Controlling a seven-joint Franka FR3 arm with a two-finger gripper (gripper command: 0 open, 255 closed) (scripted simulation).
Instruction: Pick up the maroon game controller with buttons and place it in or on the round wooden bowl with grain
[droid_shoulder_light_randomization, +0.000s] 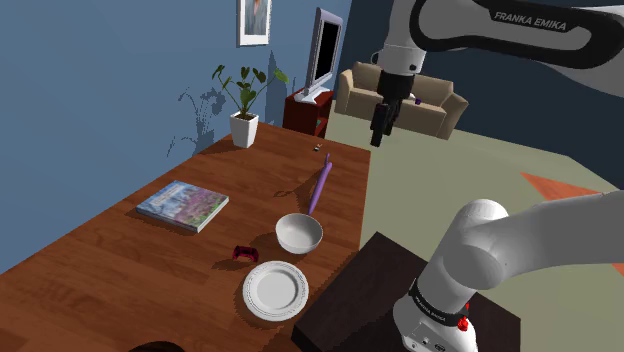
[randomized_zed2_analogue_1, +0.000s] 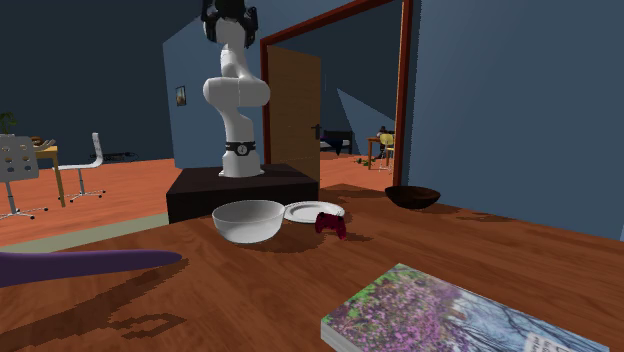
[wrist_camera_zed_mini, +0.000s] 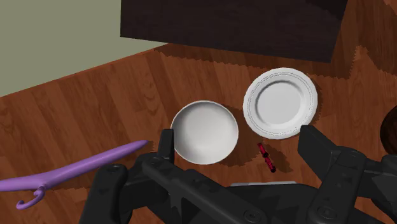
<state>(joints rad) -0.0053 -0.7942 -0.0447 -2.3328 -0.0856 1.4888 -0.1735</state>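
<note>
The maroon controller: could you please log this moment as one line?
phase: pre-grasp | gripper: open, empty, high above table | maroon controller: on table beside white bowl | placed: no

This is a home, a living room by the look of it: a beige sofa (droid_shoulder_light_randomization: 400, 98) and a flat television (droid_shoulder_light_randomization: 325, 48) on a low cabinet (droid_shoulder_light_randomization: 305, 110) stand beyond a wooden table (droid_shoulder_light_randomization: 100, 270), a framed picture (droid_shoulder_light_randomization: 254, 20) hangs on the blue wall, and a potted plant (droid_shoulder_light_randomization: 243, 100) and a book (droid_shoulder_light_randomization: 183, 205) sit on the table
</note>
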